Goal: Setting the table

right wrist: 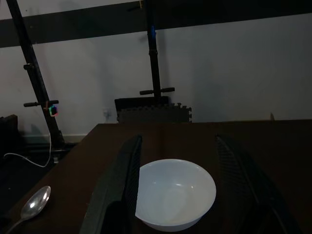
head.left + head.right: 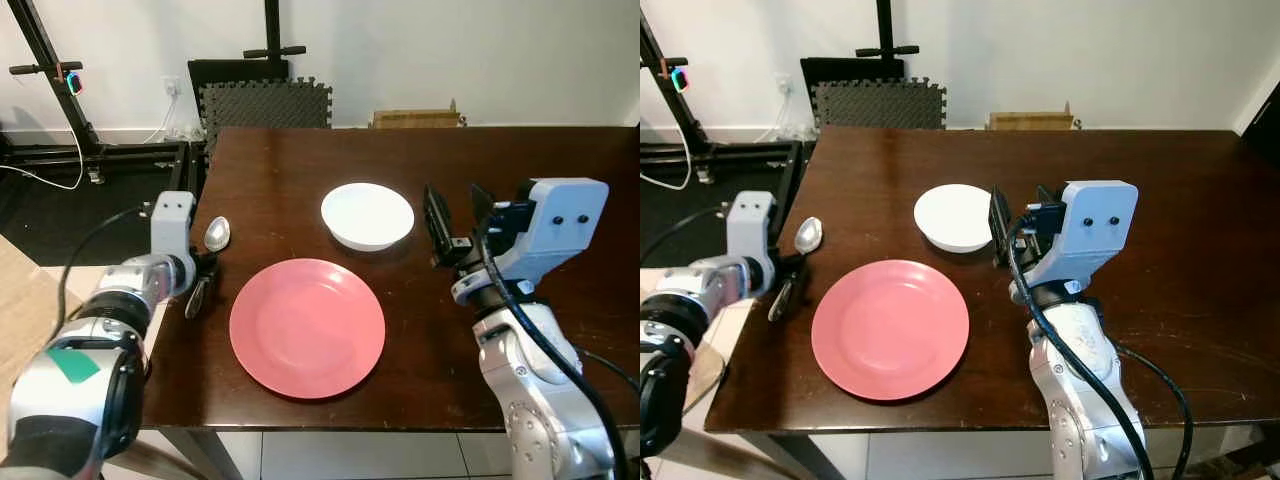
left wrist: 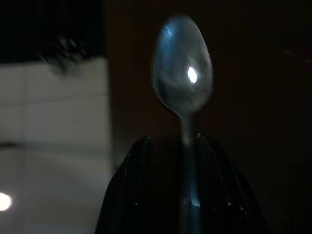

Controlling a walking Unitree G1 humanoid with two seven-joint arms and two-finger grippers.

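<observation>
left claw (image 2: 200, 285) is open around the spoon's handle, left of the pink plate (image 2: 307, 326); draw it away, leaving the spoon on the table. right claw (image 2: 452, 222) hovers wide by the white bowl (image 2: 367, 215).

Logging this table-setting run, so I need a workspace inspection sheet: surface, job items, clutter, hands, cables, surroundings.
Surface: dark wooden table.
Job's things: pink plate near the front edge; white bowl behind it, empty; spoon left of the plate.
Clutter: nothing seen.
Hands: left hand open around the spoon's handle; right hand open, raised beside the bowl.
Cables: black cable along the right arm; white cord on the floor.
Surroundings: white wall, black stand, foam mats.
</observation>
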